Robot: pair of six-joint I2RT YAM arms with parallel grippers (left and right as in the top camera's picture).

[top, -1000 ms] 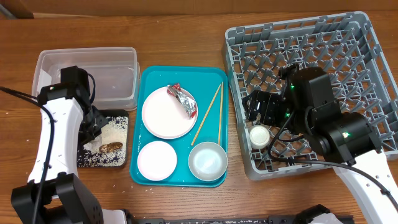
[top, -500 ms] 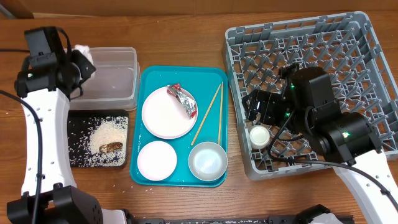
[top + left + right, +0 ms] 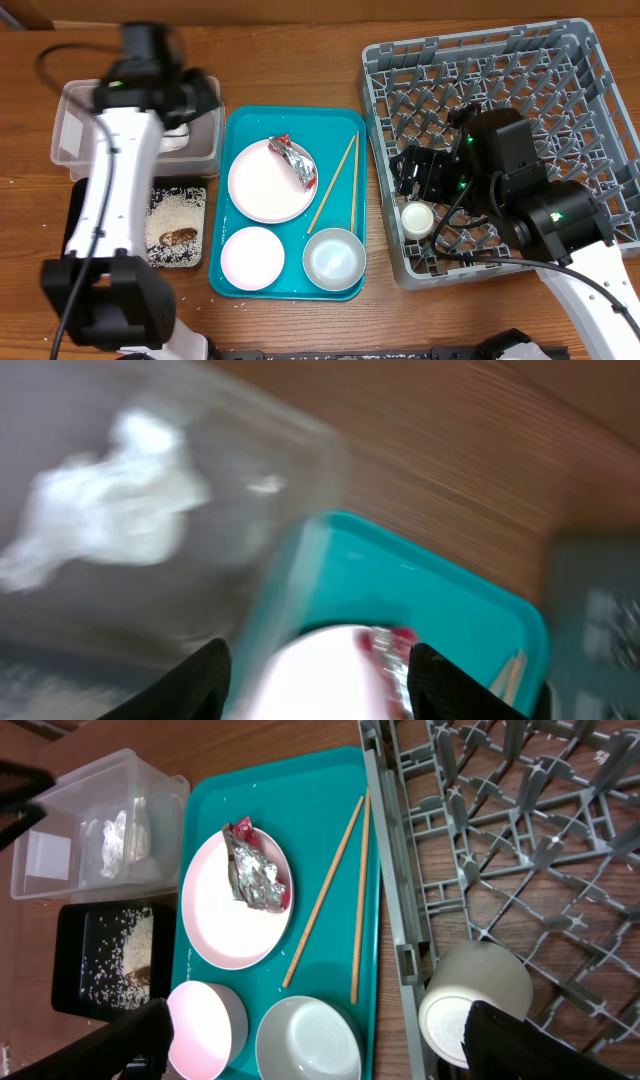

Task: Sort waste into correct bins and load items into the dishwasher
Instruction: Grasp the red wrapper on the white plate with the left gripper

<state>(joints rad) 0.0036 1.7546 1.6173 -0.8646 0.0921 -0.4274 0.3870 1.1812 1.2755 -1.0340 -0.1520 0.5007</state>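
Note:
My left gripper (image 3: 193,100) hangs open and empty over the right end of the clear tub (image 3: 75,120); its view is blurred. White tissue (image 3: 110,510) lies inside the tub. The foil wrapper (image 3: 295,160) rests on the white plate (image 3: 262,185) in the teal tray (image 3: 240,130), with two chopsticks (image 3: 340,185) and two bowls (image 3: 252,257) (image 3: 334,258). Rice and a brown scrap (image 3: 180,237) lie in the black tray (image 3: 190,262). My right gripper (image 3: 330,1045) stands open, empty, over the rack's (image 3: 540,80) near left corner, where the cup (image 3: 417,218) stands upside down.
The teal tray sits between the two bins on the left and the grey rack on the right. The left arm (image 3: 115,190) stretches over the black tray and hides part of it. Bare wooden table (image 3: 300,60) runs along the far side.
The left arm rose from the black tray with the tissue, swung over the tub and to the right, and opened; the tissue now lies in the tub. The right arm is unmoved.

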